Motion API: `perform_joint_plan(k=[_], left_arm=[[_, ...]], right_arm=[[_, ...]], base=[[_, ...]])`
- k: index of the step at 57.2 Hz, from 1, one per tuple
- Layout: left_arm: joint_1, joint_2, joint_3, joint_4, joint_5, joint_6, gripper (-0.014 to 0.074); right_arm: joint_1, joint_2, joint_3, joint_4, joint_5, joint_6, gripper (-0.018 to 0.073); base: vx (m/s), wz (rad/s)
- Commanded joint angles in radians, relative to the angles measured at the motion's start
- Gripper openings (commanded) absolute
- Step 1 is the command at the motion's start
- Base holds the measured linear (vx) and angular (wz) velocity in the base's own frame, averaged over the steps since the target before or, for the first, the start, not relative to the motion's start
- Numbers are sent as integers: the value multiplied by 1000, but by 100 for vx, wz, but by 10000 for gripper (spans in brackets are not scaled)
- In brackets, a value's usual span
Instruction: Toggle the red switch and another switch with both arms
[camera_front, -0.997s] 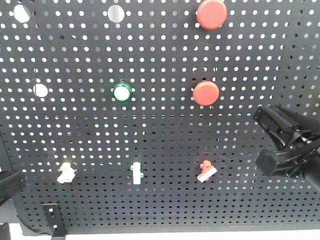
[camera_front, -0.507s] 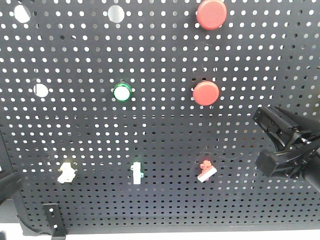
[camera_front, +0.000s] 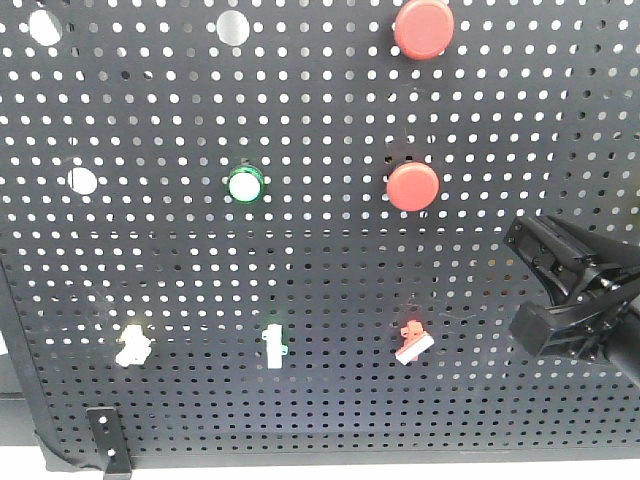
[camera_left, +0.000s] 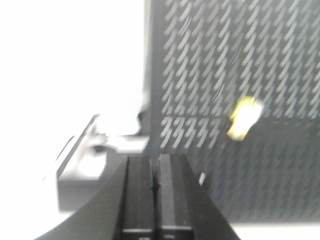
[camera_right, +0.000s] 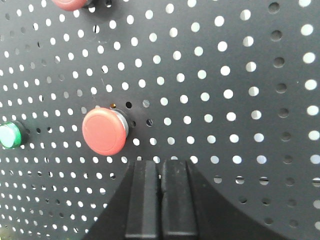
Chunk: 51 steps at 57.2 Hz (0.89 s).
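**Pegboard panel, both grippers off the switches**

Black pegboard (camera_front: 330, 90) fills bkgd; red switch (camera_front: 411, 343) lower centre-right, yellow switch (camera_front: 132, 344) lower left; levers likely light, stiff, snap-action; push at lever tip. Right gripper (camera_right: 160, 200) and left gripper (camera_left: 155, 190) both pressed together. Green-lit toggle (camera_front: 273, 346) between switches, red push button (camera_front: 412, 186) above; nothing blocks approach.

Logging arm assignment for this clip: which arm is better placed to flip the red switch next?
The right. The right gripper, jaws shut, hangs just right of the red switch on the pegboard. The left gripper, also shut, is out of the front view, nearer the yellow switch.
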Motion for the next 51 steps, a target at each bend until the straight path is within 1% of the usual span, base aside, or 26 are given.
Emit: perform_joint_plan(k=[1, 2, 5, 8, 48, 51], left_arm=[[17, -31, 48, 11, -62, -11, 3], [19, -27, 55, 9, -58, -11, 3], [21, -24, 51, 10, 28, -8, 3], [21, -23, 50, 5, 56, -11, 3], [21, -23, 50, 5, 56, -9, 3], [21, -23, 50, 5, 56, -9, 3]], right_arm=[[-6, -16, -30, -5, -79, -9, -6], [-6, -16, -30, -5, -78, -9, -6], [-6, -16, -30, -5, -78, -9, -6], [-6, -16, -30, -5, -78, -9, -6], [-6, -16, -30, -6, -74, -9, -6], [-6, -16, -26, -11, -75, -24, -6]], base=[[0, 0], [0, 0], [0, 0], [0, 0], [0, 0], [0, 0]])
